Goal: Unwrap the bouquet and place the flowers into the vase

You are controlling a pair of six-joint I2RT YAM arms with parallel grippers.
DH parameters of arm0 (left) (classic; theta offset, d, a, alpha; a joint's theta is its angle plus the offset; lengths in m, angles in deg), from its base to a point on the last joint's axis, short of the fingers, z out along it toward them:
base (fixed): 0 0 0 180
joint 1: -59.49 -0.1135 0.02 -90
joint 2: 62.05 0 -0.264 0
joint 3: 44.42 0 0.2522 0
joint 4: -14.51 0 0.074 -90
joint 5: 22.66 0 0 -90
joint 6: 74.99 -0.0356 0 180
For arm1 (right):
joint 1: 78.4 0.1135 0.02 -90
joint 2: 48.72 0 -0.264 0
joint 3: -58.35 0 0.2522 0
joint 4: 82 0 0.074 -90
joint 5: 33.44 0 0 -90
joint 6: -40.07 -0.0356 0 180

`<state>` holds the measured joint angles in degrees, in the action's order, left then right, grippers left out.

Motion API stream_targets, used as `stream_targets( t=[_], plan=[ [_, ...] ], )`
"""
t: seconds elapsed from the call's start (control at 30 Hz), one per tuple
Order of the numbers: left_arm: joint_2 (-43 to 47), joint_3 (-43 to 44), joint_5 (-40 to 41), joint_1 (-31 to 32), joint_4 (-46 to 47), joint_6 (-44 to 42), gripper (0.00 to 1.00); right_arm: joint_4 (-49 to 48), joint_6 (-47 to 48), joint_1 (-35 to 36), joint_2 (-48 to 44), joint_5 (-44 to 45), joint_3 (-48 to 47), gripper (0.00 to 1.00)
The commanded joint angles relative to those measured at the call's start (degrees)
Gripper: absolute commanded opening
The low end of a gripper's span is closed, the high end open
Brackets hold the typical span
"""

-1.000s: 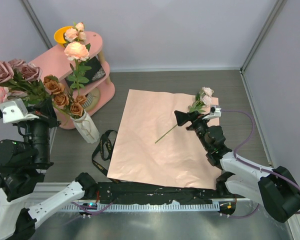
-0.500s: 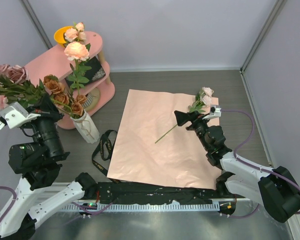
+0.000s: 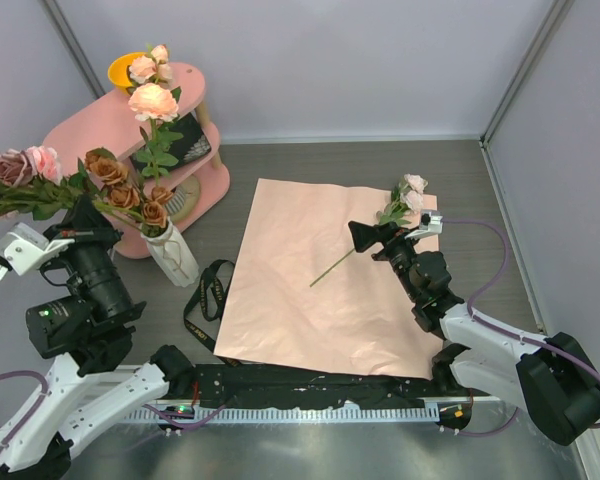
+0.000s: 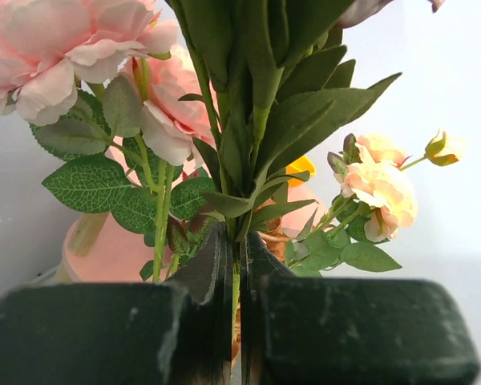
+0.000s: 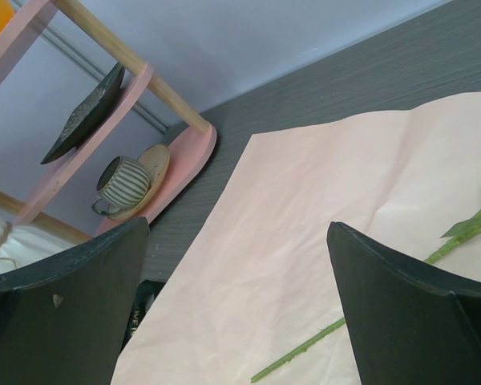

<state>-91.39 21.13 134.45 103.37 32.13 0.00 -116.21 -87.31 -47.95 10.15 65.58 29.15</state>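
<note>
Grey walls close in a dark bench [image 3: 380,170], and the biggest thing on it is the salmon paper sheet [image 3: 310,300], spread flat and open in the middle. Back left stands the pink tiered shelf [image 3: 90,120].

Over on the left, the left tool [image 4: 234,249] is up off the bench beside the shelf, its fingers pressed together on green stems. That's the held bunch [image 3: 20,170], pink and mauve blooms pointing out past the left edge, leaves thick above the fingers in the wrist view.

On the right, the right tool [image 3: 375,238] hangs low over the sheet's right side with its fingers spread wide, gripping nothing. Under it lies the loose rose [image 3: 330,268], stem slanting across the paper and pale blooms at the sheet's right edge. Whether the fingers touch it, I cannot tell.

The white vase [image 3: 172,255] stands just in front of the shelf, leaning a little. Already in it are rust-brown roses [image 3: 120,190] and a tall peach bloom [image 3: 153,100].

The black ribbon [image 3: 205,295] lies looped on the bench against the sheet's left edge. An orange bowl [image 3: 125,70] sits on the shelf's top tier and a striped cup [image 5: 122,180] on the bottom one.
</note>
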Motion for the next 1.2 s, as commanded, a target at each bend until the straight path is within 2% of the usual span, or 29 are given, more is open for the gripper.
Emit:
stream_targets(
  t=[0.0,0.37,0.7,0.83,0.93,1.17],
  plan=[
    [0.4,-1.2,2.0,0.1,6.8,0.2,0.0,-3.0,0.0,0.0,-0.5,-0.1,-2.0,1.0],
    [3.6,-6.3,-0.2,0.1,8.8,-1.1,0.0,-3.1,-0.1,-0.1,-0.4,-0.2,-2.0,1.0],
    [7.0,-10.0,-6.9,0.1,7.8,0.0,0.0,-3.5,-0.2,-0.1,0.5,-0.8,-2.0,1.0],
    [7.3,-8.7,-10.3,0.1,4.4,2.3,0.0,-3.6,-0.2,-0.1,0.9,-0.8,-2.0,1.0],
    [6.0,-5.1,-11.8,0.2,-2.2,4.4,0.0,-3.7,-0.4,-0.1,1.1,-0.7,-2.0,1.0],
    [6.8,-6.0,-10.1,0.1,-4.0,5.2,0.0,-3.7,-0.5,-0.1,1.1,-0.8,-2.0,1.0]
  ],
)
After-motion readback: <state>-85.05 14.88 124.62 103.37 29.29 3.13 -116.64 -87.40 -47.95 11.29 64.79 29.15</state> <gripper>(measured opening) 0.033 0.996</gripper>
